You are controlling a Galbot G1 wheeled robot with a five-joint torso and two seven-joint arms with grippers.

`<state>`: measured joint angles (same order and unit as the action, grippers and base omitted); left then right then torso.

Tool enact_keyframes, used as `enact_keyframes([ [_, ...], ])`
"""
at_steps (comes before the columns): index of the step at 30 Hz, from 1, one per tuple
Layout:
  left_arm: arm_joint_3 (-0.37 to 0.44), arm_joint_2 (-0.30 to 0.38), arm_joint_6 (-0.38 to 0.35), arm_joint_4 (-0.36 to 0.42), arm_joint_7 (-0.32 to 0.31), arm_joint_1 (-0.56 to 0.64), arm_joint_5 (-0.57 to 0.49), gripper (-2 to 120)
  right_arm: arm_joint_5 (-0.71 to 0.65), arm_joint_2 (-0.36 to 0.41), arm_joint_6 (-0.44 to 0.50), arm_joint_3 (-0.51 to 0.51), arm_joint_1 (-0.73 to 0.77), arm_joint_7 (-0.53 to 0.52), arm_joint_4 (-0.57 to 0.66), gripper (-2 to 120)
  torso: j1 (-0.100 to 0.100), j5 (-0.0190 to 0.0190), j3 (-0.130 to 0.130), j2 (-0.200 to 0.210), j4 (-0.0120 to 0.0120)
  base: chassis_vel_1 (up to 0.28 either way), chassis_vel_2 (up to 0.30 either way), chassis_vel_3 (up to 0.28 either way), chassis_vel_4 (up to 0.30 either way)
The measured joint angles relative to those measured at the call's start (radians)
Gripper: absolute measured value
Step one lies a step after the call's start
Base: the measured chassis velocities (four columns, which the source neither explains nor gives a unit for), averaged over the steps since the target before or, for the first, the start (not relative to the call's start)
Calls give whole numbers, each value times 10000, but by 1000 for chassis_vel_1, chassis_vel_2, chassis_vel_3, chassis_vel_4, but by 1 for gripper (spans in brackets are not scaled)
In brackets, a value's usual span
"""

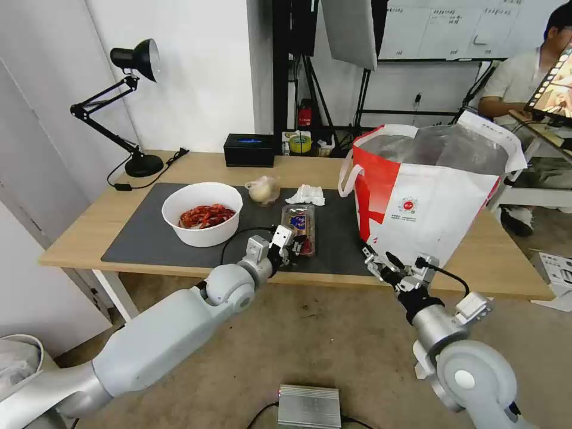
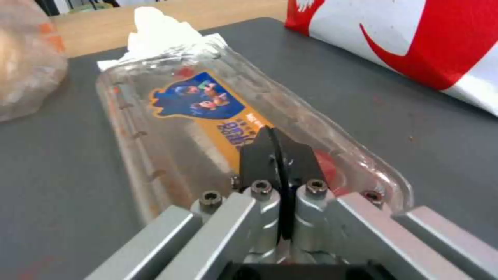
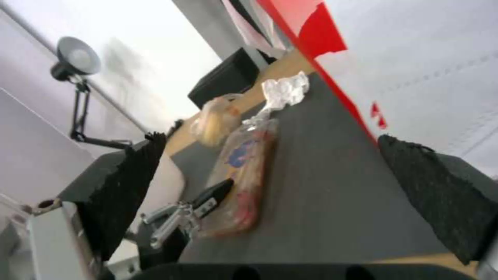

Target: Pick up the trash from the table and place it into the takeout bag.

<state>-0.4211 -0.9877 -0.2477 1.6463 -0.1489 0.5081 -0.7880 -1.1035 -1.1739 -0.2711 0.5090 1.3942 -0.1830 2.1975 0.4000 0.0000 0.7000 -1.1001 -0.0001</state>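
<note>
Left gripper point(image 2: 277, 155) pinched together at near end of clear tray point(image 2: 207, 116), empty above its lid. Right gripper point(image 3: 270, 186) spread wide beside takeout bag point(image 1: 429, 196), over desk point(image 1: 512, 262) front edge.

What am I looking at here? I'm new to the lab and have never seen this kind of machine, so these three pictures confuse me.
It is a wheeled robot with two grey arms, each ending in a claw. One picture comes from a camera on its head; the other two from cameras on its wrists.

On the table lie a white bowl of red shells, a small clear bag with a beige lump, a crumpled tissue and a clear plastic tray. A big white-and-red takeout bag stands at the right.

The left claw has pinched shut at the near end of the tray; its wrist view shows the black tips together over the tray's clear lid. The right claw hangs open near the bag's foot, holding nothing.
</note>
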Motion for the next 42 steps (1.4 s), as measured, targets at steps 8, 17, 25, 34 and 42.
enact_keyframes([
  [8,43,100,0,94,-25,8,-48,0,-1778,25,-272,-93,-742,-615,-116,100,0,0,0,1,1,0,0,0,0],
  [17,58,113,10,106,-42,13,-78,0,-2839,42,-506,-332,-1564,-1194,-675,100,0,0,1,2,1,0,0,0,0],
  [25,201,256,133,110,-76,37,-428,0,-3793,-225,-1030,-918,-3247,-2014,-1995,100,1,0,2,3,1,0,0,0,0],
  [34,274,300,245,173,-75,164,-488,0,-3832,-529,-1395,-1327,-4173,-2335,-2869,100,1,-1,1,2,2,0,0,0,0],
  [42,258,232,252,232,-91,197,-479,0,-3824,-647,-1789,-1597,-4765,-2610,-3458,100,1,-1,1,2,0,0,0,0,0],
])
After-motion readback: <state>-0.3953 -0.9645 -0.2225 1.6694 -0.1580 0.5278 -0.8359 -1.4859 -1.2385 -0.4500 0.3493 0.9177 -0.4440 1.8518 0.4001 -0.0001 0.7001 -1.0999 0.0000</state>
